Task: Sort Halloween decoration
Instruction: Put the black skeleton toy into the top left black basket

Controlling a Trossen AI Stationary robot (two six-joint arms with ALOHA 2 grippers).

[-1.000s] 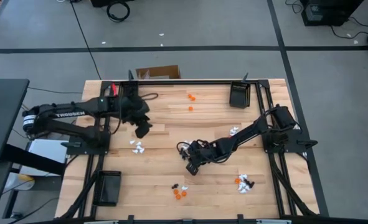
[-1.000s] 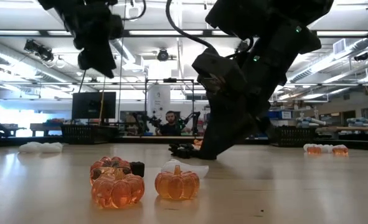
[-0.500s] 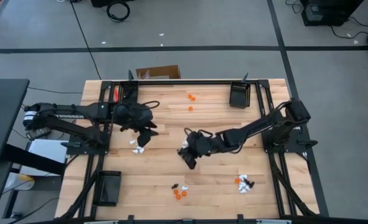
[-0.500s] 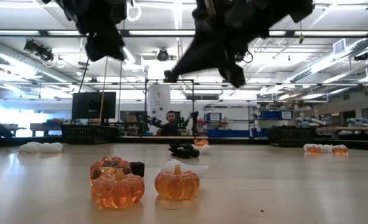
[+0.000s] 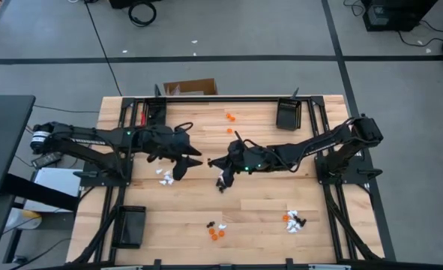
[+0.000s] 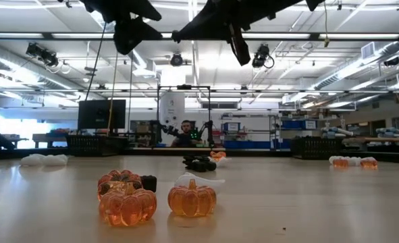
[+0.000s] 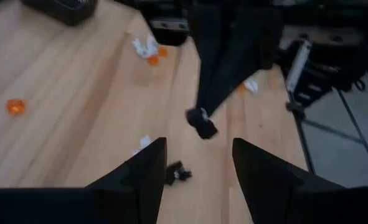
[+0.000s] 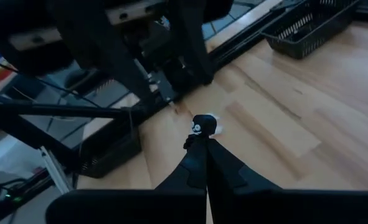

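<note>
Right gripper (image 8: 202, 140) was clenched on a tiny black trinket (image 8: 202, 125), raised above the wooden table (image 5: 251, 202) near frame centre in the high view. Left gripper (image 7: 193, 163) hung just beside it to the left, fingers (image 7: 147, 168) spread and empty. Directly in front of the left gripper stood the right arm. Another black trinket (image 7: 179, 173) lay on the wood beneath. Clear orange pumpkins (image 6: 157, 201) sat lower centre; more white and orange trinkets (image 5: 291, 219) lower right. Black mesh tray (image 5: 288, 115) upper right, black tray (image 5: 130, 225) lower left.
</note>
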